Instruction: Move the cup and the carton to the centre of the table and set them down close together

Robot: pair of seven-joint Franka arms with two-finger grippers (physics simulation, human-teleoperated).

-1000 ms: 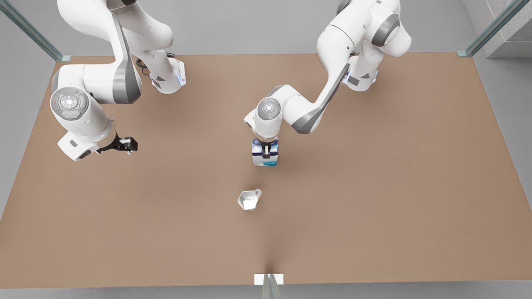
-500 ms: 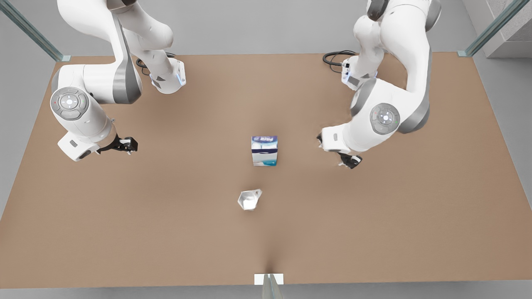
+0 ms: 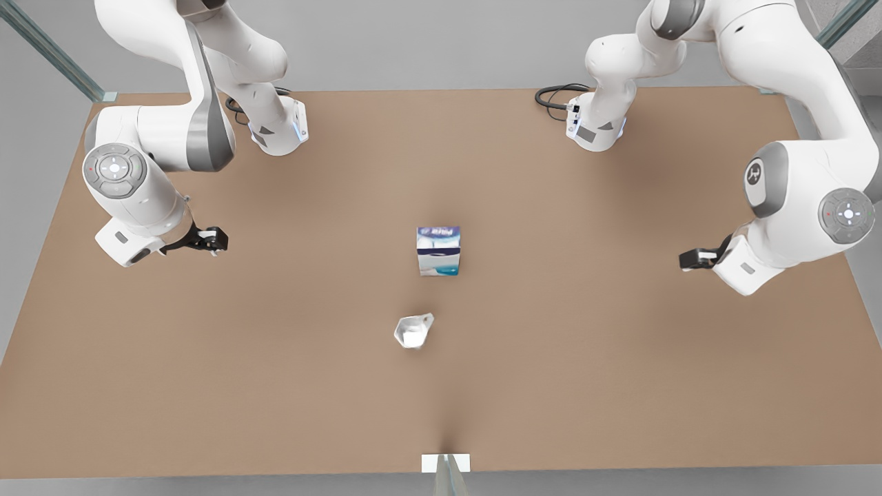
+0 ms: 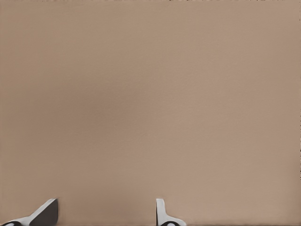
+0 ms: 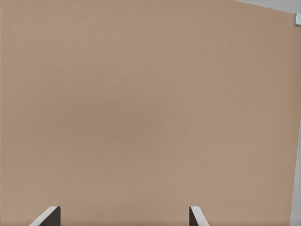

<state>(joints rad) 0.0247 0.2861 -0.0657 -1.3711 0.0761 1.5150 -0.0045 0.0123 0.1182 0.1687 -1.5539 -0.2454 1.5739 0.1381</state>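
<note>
**Left hand**: fingers apart, tips over bare desk surface. Idle.

**Right hand**: fingers apart, set wider than on the left hand. Bare desk below, with a desk edge and corner beyond the fingertips.

**Front view, arm assignment:** cannot tell which arm carries which wrist camera. Hand at the front view's left: hangs above the desk, well apart from both objects. Hand at the front view's right: hangs above the desk near the opposite side, likewise well apart from both objects.

**Carton**: upright on the desk, roughly midway between the two hands and about level with them. Touched by neither hand. Dark blue band toward the top, teal at the base.

**Cup**: resting on the desk, also between the two hands but farther from the arm bases than the hands are. Near the carton, with a clear gap, not touching. Pointed lip turned toward the hand at the front view's right.

**White tab**: at the desk edge opposite the arm bases, beyond the cup.
</note>
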